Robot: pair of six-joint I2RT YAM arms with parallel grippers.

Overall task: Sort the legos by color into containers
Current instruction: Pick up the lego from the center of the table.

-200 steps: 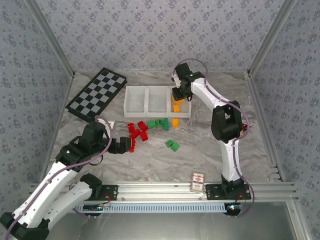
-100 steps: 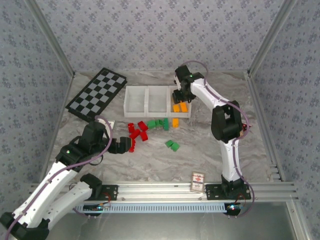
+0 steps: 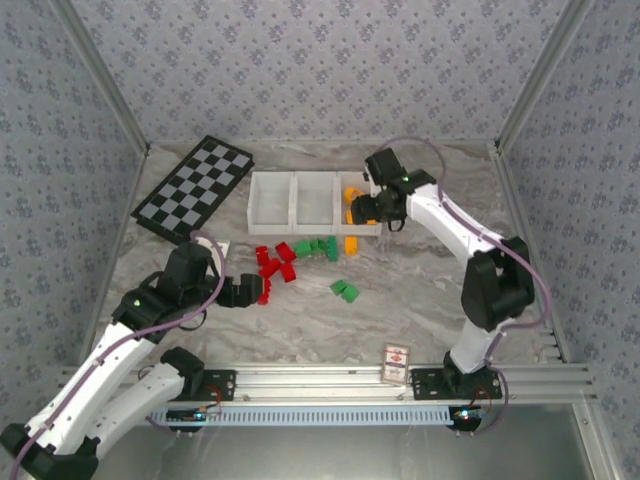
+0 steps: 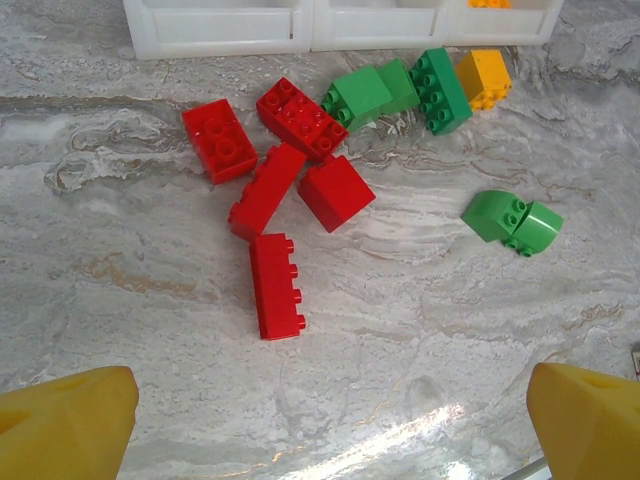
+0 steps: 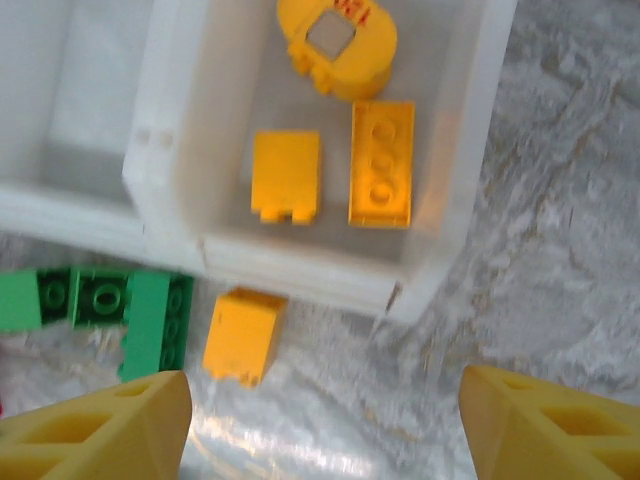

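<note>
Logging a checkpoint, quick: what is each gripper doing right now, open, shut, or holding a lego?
Left gripper: open, holding nothing.
Right gripper: open, holding nothing.

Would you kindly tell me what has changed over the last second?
The right arm swung its elbow out to the right, and the right end effector drew back toward the near wall of the right bin, open and empty. The left end effector and the loose legos stayed put.

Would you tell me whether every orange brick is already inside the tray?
No, one orange brick lies on the table outside the front wall of the bin, beside green bricks.
</note>
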